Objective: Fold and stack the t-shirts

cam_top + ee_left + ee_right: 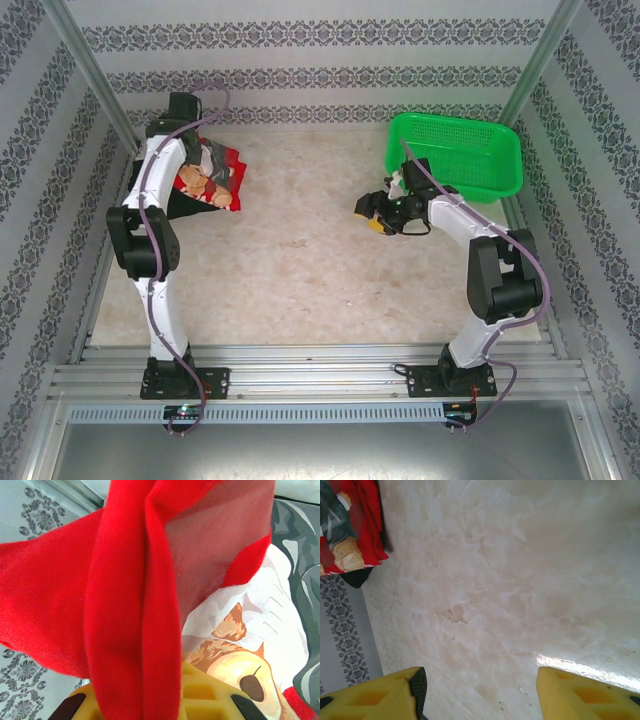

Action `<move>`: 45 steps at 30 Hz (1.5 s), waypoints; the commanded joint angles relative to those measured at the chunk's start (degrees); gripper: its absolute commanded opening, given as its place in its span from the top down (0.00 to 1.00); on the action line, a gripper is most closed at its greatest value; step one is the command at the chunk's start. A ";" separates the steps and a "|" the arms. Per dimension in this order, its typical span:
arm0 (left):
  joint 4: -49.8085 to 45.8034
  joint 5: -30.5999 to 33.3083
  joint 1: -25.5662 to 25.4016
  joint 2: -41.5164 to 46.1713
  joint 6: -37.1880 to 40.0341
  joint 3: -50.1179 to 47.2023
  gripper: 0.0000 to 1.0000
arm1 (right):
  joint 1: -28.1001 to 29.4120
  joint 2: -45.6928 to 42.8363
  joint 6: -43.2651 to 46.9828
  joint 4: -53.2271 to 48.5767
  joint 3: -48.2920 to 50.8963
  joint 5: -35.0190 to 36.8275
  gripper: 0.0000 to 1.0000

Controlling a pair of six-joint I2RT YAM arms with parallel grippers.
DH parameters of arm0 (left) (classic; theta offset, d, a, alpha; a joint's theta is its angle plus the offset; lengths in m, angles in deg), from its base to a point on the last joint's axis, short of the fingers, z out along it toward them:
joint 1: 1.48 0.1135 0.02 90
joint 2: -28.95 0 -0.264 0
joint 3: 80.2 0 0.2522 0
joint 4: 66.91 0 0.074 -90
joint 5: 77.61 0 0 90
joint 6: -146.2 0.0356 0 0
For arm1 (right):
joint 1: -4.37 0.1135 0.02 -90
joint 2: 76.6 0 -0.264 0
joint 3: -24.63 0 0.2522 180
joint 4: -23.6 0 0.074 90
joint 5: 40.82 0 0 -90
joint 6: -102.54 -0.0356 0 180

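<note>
At far left, one red t-shirt [226,168], one black t-shirt [355,576]

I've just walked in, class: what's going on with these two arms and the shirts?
The left claw is shut on a bunched fold of the red shirt at the far left of the table. The bear print is showing, and a bit of the black shirt peeks out beneath. The right claw is open and empty over bare table near the basket. No neat fold shows yet.
</note>
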 commanded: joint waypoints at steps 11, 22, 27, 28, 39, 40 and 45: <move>8.85 -7.30 8.30 4.12 -6.00 -9.64 0.98 | 3.30 4.32 -0.47 -1.42 -6.95 1.23 0.39; 9.54 -6.07 13.08 -1.49 -10.63 -6.43 0.08 | 4.92 4.26 0.28 -4.57 -9.90 2.57 0.39; 3.35 -4.02 14.71 -2.21 -10.45 7.20 0.00 | 5.36 3.15 0.41 -4.87 -10.21 3.08 0.38; 3.08 -4.48 14.96 -1.52 -10.51 8.27 0.00 | 5.38 2.96 0.49 -4.92 -10.17 2.95 0.37; 16.56 -38.74 17.17 20.13 -18.42 -15.09 0.00 | 3.06 -11.20 11.16 -5.77 -6.50 14.29 0.02; 22.01 -41.72 17.19 24.48 -19.53 -22.10 0.00 | 1.93 -14.13 12.72 -4.81 -4.39 16.98 0.02; 48.00 -43.97 16.93 43.30 -26.01 -57.12 0.00 | -2.44 -28.85 19.59 3.02 10.62 34.60 0.02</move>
